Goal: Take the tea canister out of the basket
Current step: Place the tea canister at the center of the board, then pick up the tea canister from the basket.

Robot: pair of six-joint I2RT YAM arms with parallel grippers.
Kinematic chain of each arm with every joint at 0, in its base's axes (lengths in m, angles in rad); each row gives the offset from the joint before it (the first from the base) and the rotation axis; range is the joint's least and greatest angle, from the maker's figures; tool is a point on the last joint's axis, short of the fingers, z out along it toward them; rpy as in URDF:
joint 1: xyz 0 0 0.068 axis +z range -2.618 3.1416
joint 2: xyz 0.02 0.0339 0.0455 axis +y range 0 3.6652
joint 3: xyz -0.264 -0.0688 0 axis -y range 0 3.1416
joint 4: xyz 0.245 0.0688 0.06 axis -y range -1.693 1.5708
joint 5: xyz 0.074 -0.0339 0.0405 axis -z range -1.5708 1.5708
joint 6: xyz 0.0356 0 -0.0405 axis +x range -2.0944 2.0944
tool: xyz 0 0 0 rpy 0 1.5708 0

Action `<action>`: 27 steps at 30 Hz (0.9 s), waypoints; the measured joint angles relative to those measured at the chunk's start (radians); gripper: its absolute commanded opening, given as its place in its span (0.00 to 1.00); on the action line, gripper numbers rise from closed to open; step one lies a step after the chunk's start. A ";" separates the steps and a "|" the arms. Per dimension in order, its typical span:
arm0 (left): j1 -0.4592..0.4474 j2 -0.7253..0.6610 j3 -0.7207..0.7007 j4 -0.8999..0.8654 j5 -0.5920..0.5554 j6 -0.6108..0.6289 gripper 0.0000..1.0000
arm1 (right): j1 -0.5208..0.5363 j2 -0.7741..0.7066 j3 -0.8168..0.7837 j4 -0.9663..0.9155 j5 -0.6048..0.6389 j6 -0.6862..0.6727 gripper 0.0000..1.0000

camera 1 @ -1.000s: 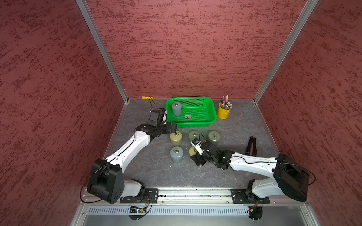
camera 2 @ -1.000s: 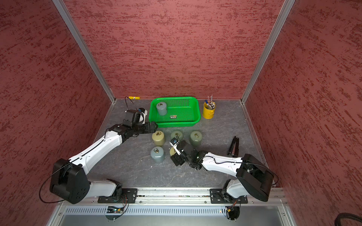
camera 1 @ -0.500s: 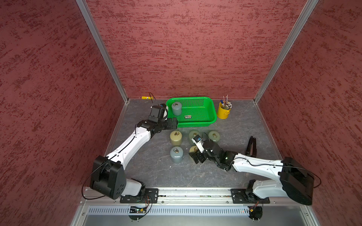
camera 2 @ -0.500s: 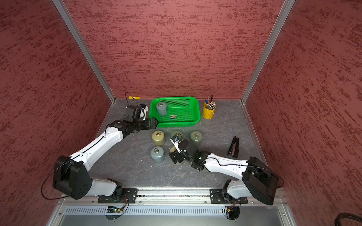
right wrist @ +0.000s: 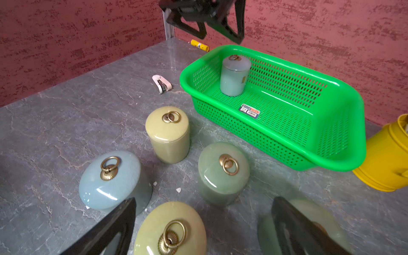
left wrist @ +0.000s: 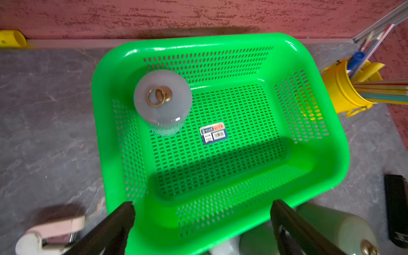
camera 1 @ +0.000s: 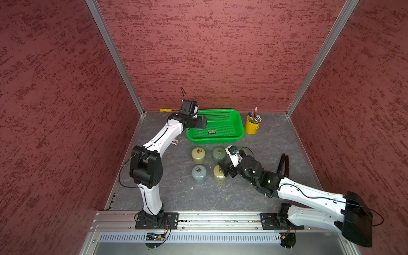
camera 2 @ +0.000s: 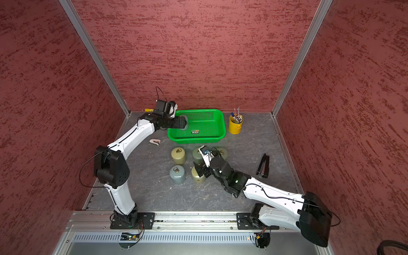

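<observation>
One hand (left wrist: 202, 208), left, now over basket (left wrist: 220, 42)

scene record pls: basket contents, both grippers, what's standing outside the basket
basket: green mesh, one canister inside
tea canister: grey-blue, upright, lid on, in a corner of the basket
left gripper: open, above the basket, not touching the tea canister
table canisters: five, upright, lids on, in front of the basket
right gripper: open, empty, over the table canisters
pen bucket: yellow, beside the basket
task state: tea canister not yet gripped
</observation>
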 measured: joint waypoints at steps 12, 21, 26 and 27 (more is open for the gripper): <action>0.025 0.280 0.331 -0.104 -0.060 0.101 1.00 | 0.000 0.044 0.026 -0.026 0.005 0.012 0.99; 0.033 0.425 0.492 -0.129 -0.060 0.139 1.00 | 0.000 0.062 0.036 -0.046 0.005 0.027 0.99; 0.037 0.473 0.515 -0.142 -0.060 0.151 1.00 | 0.000 0.068 0.042 -0.046 0.005 0.035 0.99; 0.039 0.481 0.523 -0.144 -0.060 0.152 1.00 | 0.000 0.071 0.045 -0.046 0.005 0.035 0.99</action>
